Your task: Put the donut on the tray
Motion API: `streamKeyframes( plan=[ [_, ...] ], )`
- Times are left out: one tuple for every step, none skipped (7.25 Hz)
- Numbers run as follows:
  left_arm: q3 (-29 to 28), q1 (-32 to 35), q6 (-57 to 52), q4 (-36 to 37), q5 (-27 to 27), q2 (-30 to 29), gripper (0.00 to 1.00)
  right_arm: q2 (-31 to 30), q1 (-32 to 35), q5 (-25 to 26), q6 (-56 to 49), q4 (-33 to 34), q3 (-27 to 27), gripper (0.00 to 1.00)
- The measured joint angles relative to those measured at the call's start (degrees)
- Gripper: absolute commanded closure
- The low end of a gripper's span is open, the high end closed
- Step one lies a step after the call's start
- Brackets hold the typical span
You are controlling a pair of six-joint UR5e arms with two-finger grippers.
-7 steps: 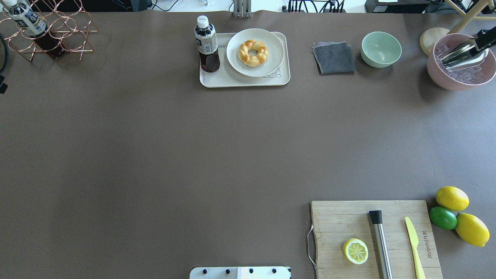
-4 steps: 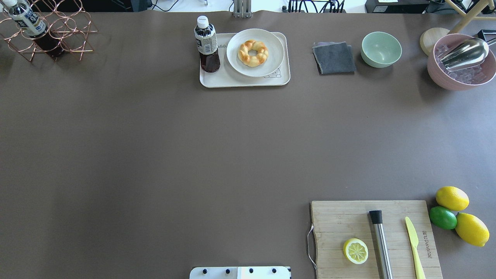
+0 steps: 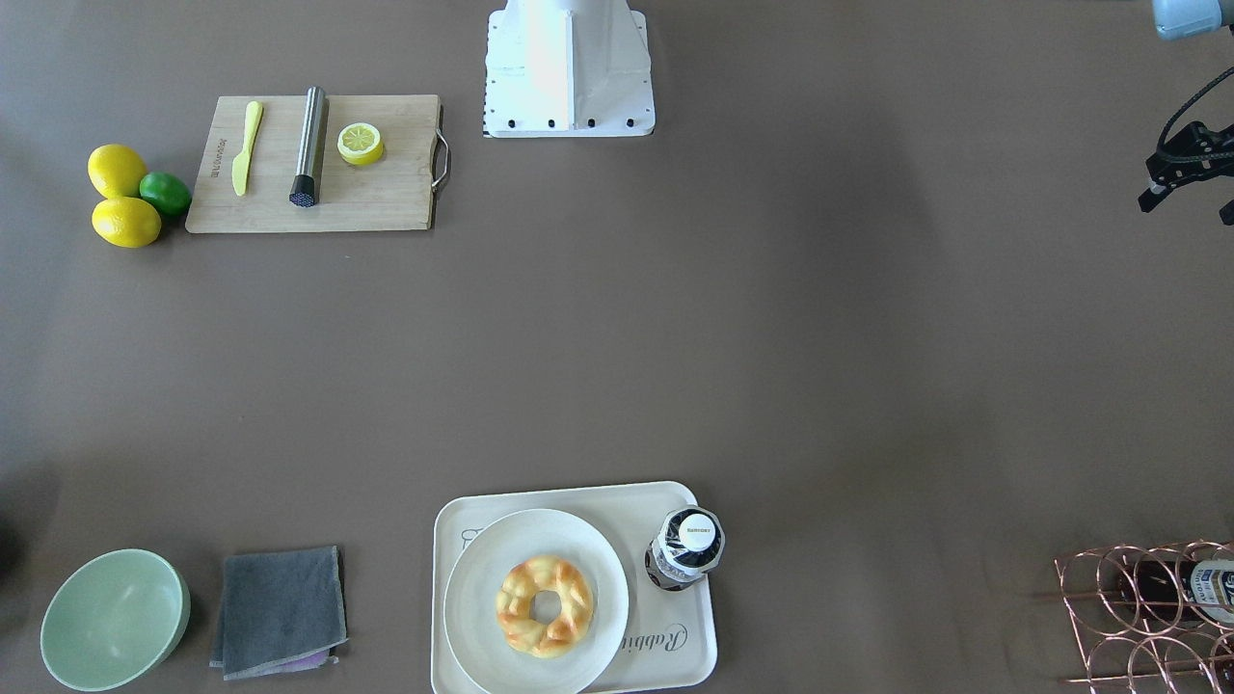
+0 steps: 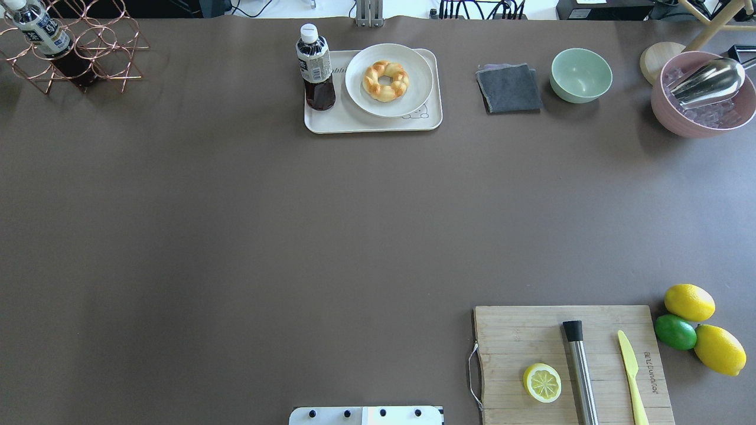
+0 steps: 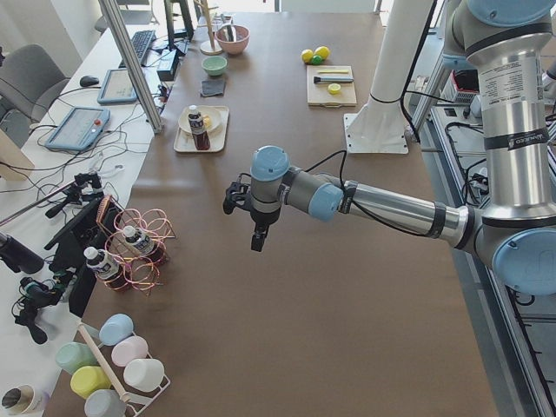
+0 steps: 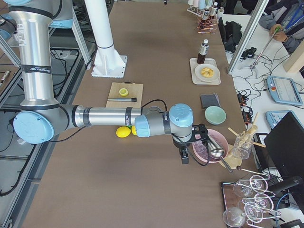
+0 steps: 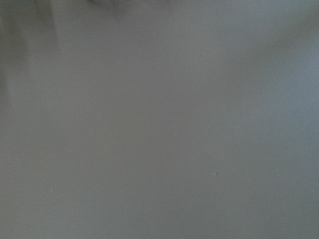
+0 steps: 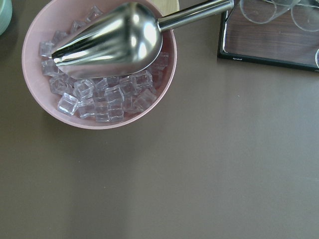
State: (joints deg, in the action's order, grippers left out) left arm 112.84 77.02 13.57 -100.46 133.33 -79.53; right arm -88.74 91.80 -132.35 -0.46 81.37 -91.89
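Observation:
The donut (image 4: 386, 81) is a golden braided ring lying on a round white plate (image 4: 416, 88). The plate sits on the cream tray (image 4: 354, 122) at the table's far side, and a dark drink bottle (image 4: 316, 68) stands beside it on the tray. The front-facing view shows the donut (image 3: 545, 605) and the tray (image 3: 689, 641) with its "Rabbit" script. My left gripper (image 3: 1188, 205) hovers open and empty at the table's left end, far from the tray. My right gripper (image 6: 194, 147) shows only in the right side view, beside the pink bowl; it is open.
A pink bowl of ice (image 4: 703, 115) holds a metal scoop (image 8: 109, 47). A green bowl (image 4: 581, 75) and a grey cloth (image 4: 509, 87) lie right of the tray. A cutting board (image 4: 520, 336) carries a lemon half (image 4: 542, 382). A copper rack (image 4: 88, 53) stands far left.
The right gripper's fingers, seen over the pink bowl a second ago, have left the overhead view. A dark arm part at that view's left edge is gone too. The donut has not moved.

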Motion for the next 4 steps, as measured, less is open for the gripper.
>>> streamKeyframes(
  plan=[
    [-0.3,0.0,0.0,0.0,0.0,-0.2,0.02,-0.1,0.0,0.8,0.1,0.0,-0.4,0.00],
    [-0.4,0.0,0.0,-0.1,0.0,-0.3,0.02,-0.1,-0.1,1.2,0.1,0.0,-0.7,0.00],
    [-0.6,0.1,0.0,-0.2,0.0,-0.4,0.02,0.0,-0.1,1.4,0.1,0.0,-0.9,0.00],
    [-1.2,0.1,-0.1,-0.5,0.0,-0.4,0.02,0.0,-0.2,1.2,0.1,0.0,-1.0,0.00]
  ],
)
